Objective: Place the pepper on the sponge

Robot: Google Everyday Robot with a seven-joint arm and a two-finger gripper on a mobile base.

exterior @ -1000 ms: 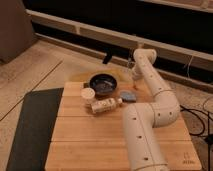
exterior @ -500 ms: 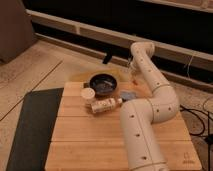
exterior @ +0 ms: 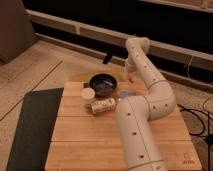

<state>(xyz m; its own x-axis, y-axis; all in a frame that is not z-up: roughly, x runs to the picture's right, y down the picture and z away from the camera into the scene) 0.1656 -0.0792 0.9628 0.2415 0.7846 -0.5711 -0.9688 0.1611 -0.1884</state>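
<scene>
At two o'clock from the bowl (exterior: 103, 83), the gripper (exterior: 131, 74) has eased leftward, clamped on what looks like the pepper (exterior: 131, 79). The sponge (exterior: 127, 93), at its six o'clock, carries nothing visible, so I judge the drop is still to come.

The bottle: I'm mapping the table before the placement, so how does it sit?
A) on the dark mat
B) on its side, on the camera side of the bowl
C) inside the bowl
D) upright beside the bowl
B: the bottle lies on its side on the wooden table, nearer the camera than the dark bowl and beside the cream cup; the gripper hangs right of the bowl, jaws shut.
</scene>
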